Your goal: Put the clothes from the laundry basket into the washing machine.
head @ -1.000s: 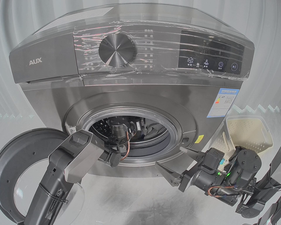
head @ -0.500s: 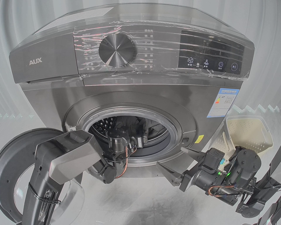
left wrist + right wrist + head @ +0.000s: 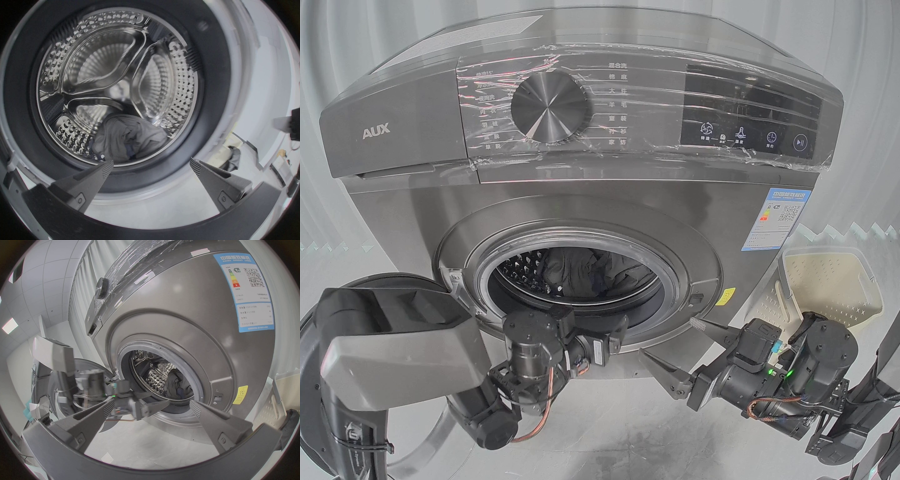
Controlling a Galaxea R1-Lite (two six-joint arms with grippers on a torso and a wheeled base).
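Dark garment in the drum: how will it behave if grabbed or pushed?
Probably floppy: the garment lies crumpled in soft folds, so a pinch would likely lift one fold, the rest hanging. Pushed, it would probably bunch or slide on the polished metal drum, not roll.

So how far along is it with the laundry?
Partly done: a dark bundle of clothes lies in the drum of the washing machine. Nothing is in hand: the left gripper and the right gripper are both open and empty, outside the opening. Left: a dark piece, apparently cloth, hangs at the laundry basket, though I cannot tell if more lies inside.
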